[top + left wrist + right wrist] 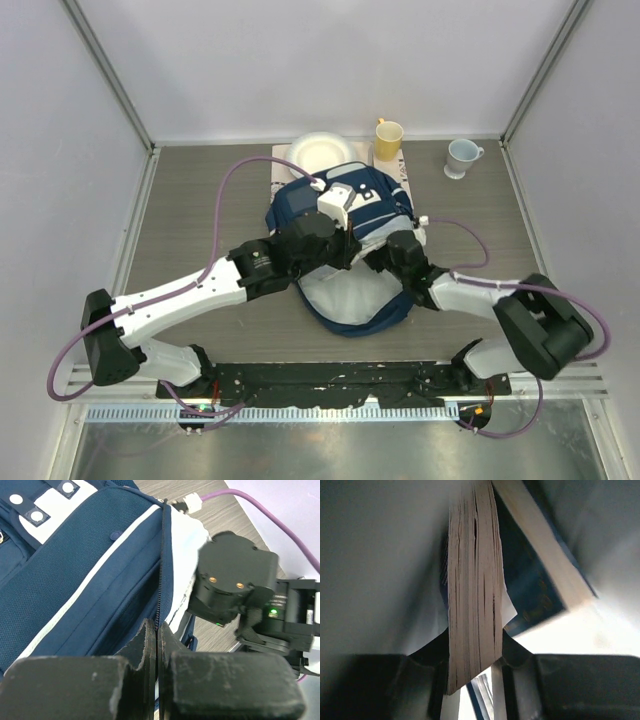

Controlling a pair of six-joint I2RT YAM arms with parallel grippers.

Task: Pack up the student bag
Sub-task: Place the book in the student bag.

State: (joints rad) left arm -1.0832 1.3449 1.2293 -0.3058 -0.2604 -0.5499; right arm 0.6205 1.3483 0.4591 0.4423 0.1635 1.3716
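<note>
1. The left end effector (157, 632) is clenched on the zipper edge of the student bag (75, 580).
2. The right end effector (472, 647) grasps a book (472, 570) by its pages, amid pale lining.
3. The bag lies mid-tabletop (200, 190), a plate (318, 152) at its far end.

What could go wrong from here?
1. Left claw pinches only the student bag's zipper edge; a slip would let the opening collapse.
2. Right claw holds the book only near one edge; it could pivot or slide out.
3. Plate and yellow cup sit just behind the bag; a shove could move them.
</note>
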